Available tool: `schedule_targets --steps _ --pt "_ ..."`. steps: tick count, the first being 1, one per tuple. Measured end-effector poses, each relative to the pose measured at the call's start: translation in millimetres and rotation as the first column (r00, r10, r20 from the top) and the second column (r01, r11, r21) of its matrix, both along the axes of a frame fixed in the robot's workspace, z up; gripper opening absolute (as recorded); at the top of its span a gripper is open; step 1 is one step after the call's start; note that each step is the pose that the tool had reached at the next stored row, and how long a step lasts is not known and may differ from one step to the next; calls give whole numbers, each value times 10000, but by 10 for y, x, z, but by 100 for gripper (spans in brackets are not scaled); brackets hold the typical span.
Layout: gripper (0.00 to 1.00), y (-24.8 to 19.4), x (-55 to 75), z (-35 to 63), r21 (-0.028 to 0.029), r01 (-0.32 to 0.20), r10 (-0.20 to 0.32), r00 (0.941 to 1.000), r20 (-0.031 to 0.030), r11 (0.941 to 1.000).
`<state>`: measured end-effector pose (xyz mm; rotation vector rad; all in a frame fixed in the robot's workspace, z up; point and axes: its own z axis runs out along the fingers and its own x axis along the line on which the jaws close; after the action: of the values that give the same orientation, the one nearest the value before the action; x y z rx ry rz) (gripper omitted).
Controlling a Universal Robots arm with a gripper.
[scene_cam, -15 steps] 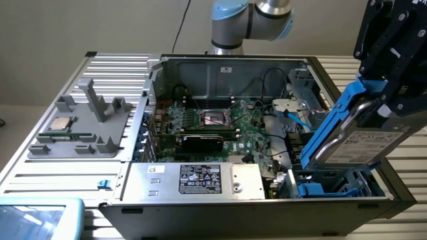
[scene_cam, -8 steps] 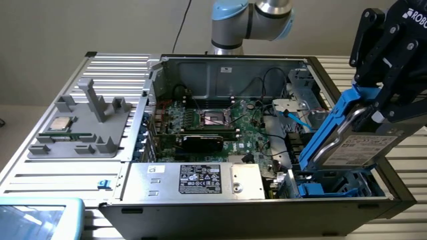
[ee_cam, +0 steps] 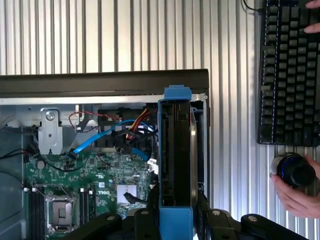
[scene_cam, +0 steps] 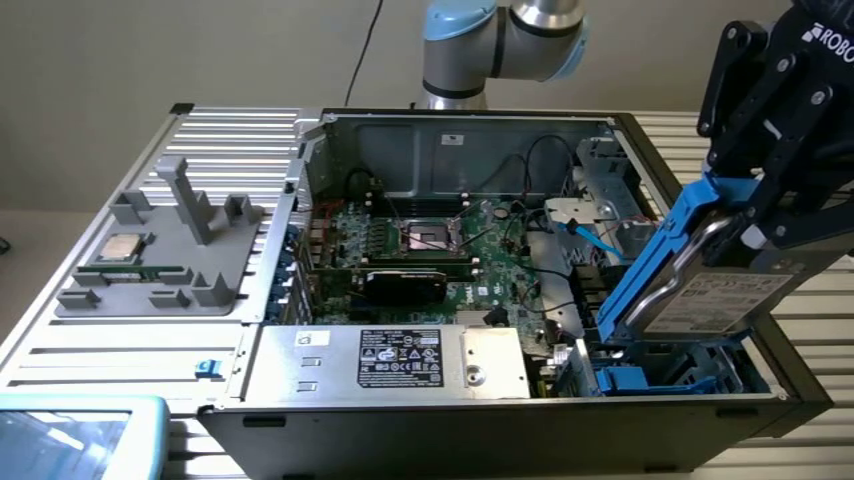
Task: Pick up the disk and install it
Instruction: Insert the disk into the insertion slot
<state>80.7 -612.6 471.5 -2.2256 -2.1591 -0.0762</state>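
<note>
- Claw [ee_cam: 175, 202], closest to the wrist camera, is clenched on the disk [ee_cam: 175, 150], with a black finger [ee_cam: 151, 202] against each flat face.
- From the wrist the disk is seen edge-on. A blue rail faces the lens, and a blue tab sits at the disk's far end, close to the black wall of the computer case [ee_cam: 100, 82].
- Exterior view: the disk [scene_cam: 714, 300] hangs in the claw [scene_cam: 754, 215] on the exterior view's right. It is steeply tilted, with the white label toward the camera and a blue rail along its upper edge.
- Its lower end dips toward the drive bay [scene_cam: 627, 380], which has blue plastic parts, in the near right corner of the case. I cannot tell whether it touches the bay. The disk is not yet seated flat.
- The case lies open side up on the slatted metal desk [scene_cam: 80, 340].
- Inside the case:
  - a green motherboard [scene_cam: 454, 255] in the middle, with a bare processor socket [scene_cam: 430, 237];
  - a silver box with a black-and-white label [scene_cam: 387, 360] along the near wall;
  - a blue cable [ee_cam: 100, 142] running across just beside the disk.
- A grey fixture [scene_cam: 160, 270] sits on the desk at the exterior view's left of the case. A small square processor chip [scene_cam: 123, 247] rests on it, well apart from the claw.
- A pale blue object [scene_cam: 74, 435] is at the near left corner of the exterior view, partly cut off. I cannot identify it.
- The robot arm [scene_cam: 501, 40] rises behind the far wall of the case.
- On the desk outside the case there is a black keyboard [ee_cam: 290, 75] with a round black knob [ee_cam: 295, 170] next to it. A person's hand [ee_cam: 297, 200] is cupped around the knob.
</note>
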Motion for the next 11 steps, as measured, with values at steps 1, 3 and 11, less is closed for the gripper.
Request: schedule_targets --steps 1,3,11 --pt "37 0 0 -3 1 0 0 10000 0 10000" --pt "37 0 0 -7 0 0 0 10000 0 10000" --pt "37 0 0 -24 0 0 0 10000 0 10000"
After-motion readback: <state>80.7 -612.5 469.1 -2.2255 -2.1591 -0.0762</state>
